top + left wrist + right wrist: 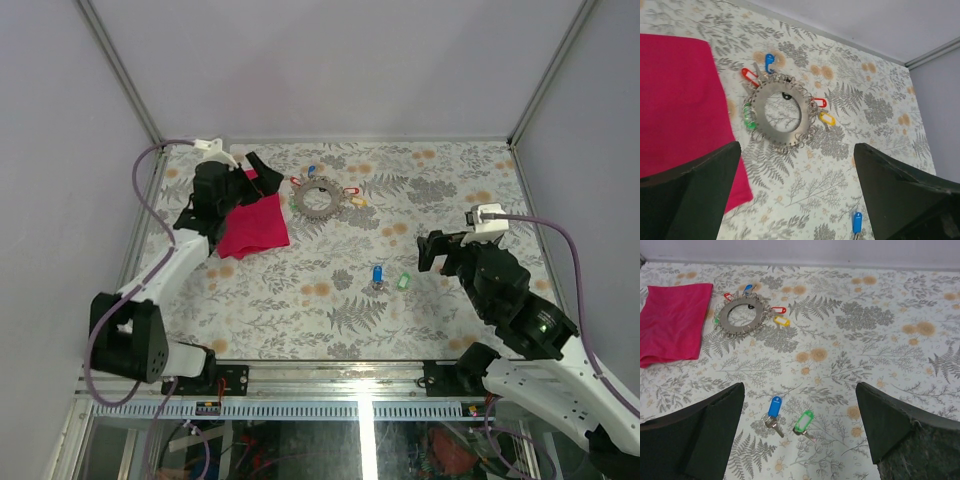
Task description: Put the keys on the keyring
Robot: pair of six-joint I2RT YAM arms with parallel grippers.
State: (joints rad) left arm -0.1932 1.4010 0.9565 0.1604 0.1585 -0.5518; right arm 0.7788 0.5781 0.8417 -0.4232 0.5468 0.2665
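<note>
walls: plain pale grey | table: fern-and-flower print cover (orange blooms) | frame: metal corner posts

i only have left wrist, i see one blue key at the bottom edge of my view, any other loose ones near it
Observer: Yes. A green-tagged key lies just to the right of the blue-tagged key, not touching it. Both are well short of the keyring.
Operator: ok and where's the right arm, is it on them
Observer: No. The right end effector hovers just to the right of the green one, open and holding nothing.
</note>
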